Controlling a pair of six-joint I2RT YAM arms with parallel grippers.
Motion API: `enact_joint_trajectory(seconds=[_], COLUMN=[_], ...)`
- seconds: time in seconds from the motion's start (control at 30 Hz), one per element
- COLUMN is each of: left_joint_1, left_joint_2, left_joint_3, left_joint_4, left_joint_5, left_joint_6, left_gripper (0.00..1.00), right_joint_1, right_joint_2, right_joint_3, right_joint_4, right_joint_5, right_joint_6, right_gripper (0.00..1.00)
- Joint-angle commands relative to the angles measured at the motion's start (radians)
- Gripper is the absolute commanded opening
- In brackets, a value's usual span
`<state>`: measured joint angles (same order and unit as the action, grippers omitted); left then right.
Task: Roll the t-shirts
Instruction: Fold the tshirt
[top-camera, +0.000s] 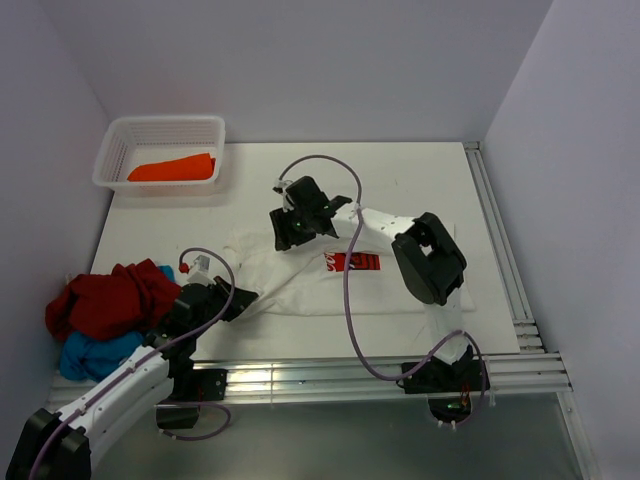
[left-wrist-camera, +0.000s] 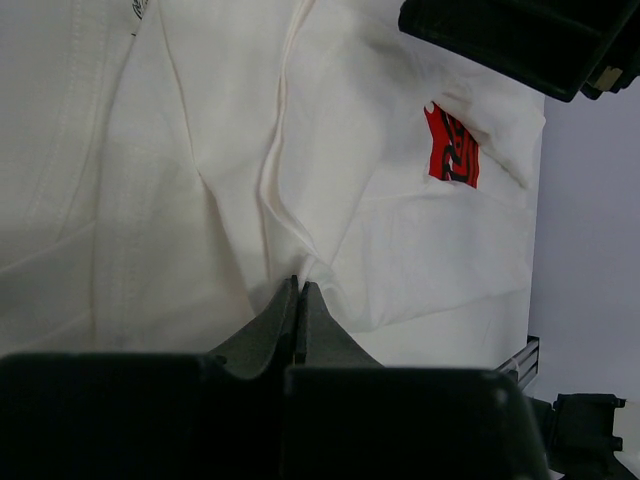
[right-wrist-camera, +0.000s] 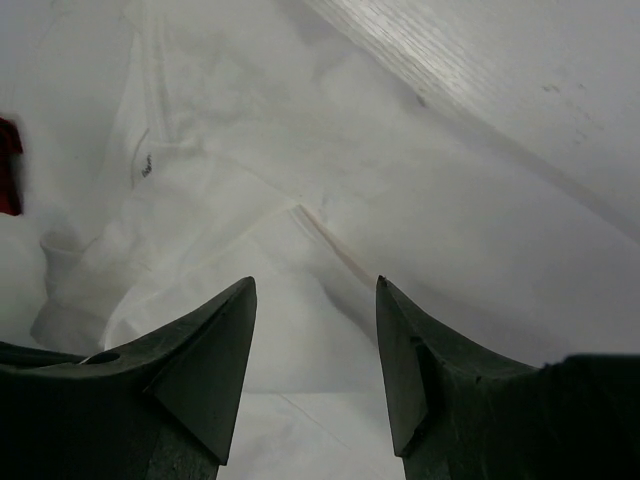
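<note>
Pale lavender walls (top-camera: 300, 60) enclose a white surface (top-camera: 430, 190), which you see from above and from both wrists.

The white t-shirt (top-camera: 300, 288) lies spread and rumpled at the centre of the surface, with its red chest print (top-camera: 352, 262) facing up. The orange t-shirt (top-camera: 172, 168) lies inside the white perforated basket (top-camera: 112, 150) at the far left corner. The dark red t-shirt (top-camera: 110, 295) is heaped at the left edge, resting on the blue t-shirt (top-camera: 95, 352), which is nearer to you. Both are well apart from the basket and just beside the left arm.

Your left gripper (left-wrist-camera: 299, 285) is clenched, its two fingers pressed together. Its tips sit on a crease at the left side of the white t-shirt. Some of its cloth is caught between them.

Your right gripper (right-wrist-camera: 315, 285) is released, its fingers spread with nothing between them. It hangs over wrinkled cloth at the far left part of the white t-shirt, close to where the bare surface begins.
</note>
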<state>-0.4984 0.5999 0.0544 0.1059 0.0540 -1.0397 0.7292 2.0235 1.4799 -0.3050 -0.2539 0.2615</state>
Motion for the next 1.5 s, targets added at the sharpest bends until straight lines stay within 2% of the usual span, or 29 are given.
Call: enact_joint_trajectory(seconds=[0.0,0.47,0.57,0.63,0.67,0.77,0.83,0.97,1.13,1.23,1.27,1.33,1.47], left_joint_1=[-0.002,-0.002,-0.003,-0.002,-0.002,-0.003,-0.002,-0.003,-0.002,-0.003,-0.002,-0.003,-0.002], left_joint_2=[0.006,0.006,0.009,0.008,0.008,0.0,0.0,0.0,0.006,0.006,0.005,0.006,0.008], left_joint_3=[-0.082,-0.079,-0.079,-0.077,-0.077,-0.077,-0.077,-0.077,-0.074,-0.073,-0.073,-0.073,-0.074], left_joint_4=[0.012,0.0,0.005,-0.005,-0.005,-0.005,-0.009,-0.005,-0.003,-0.006,-0.006,-0.006,-0.006], left_joint_5=[-0.019,-0.02,-0.014,-0.017,-0.017,-0.017,-0.022,-0.023,-0.023,-0.023,-0.025,-0.026,-0.029], left_joint_6=[-0.013,-0.01,-0.01,-0.008,-0.008,-0.008,-0.005,-0.005,-0.003,-0.002,-0.002,-0.002,-0.006], left_gripper=[0.0,0.0,0.0,0.0,0.0,0.0,0.0,0.0,0.0,0.0,0.0,0.0,0.0], right_joint_1=[0.024,0.072,0.075,0.076,0.076,0.076,0.079,0.088,0.108,0.122,0.128,0.131,0.13], right_joint_2=[0.037,0.156,0.161,0.152,0.147,0.124,0.11,0.083,0.099,0.113,0.113,0.104,0.067], right_joint_3=[0.083,0.201,0.207,0.195,0.189,0.158,0.139,0.1,0.112,0.122,0.122,0.106,0.068], right_joint_4=[0.004,-0.006,-0.006,0.003,0.009,0.017,0.02,0.032,0.011,-0.002,0.003,0.018,0.07], right_joint_5=[-0.022,0.011,-0.002,-0.004,-0.005,-0.005,-0.007,0.021,0.114,0.16,0.168,0.166,0.176], right_joint_6=[-0.056,-0.061,-0.061,-0.059,-0.059,-0.061,-0.067,-0.082,-0.094,-0.096,-0.09,-0.085,-0.065], right_gripper=[0.59,0.59,0.53,0.45,0.37,0.26,0.28,0.53,0.54,0.45,0.37,0.3,0.26])
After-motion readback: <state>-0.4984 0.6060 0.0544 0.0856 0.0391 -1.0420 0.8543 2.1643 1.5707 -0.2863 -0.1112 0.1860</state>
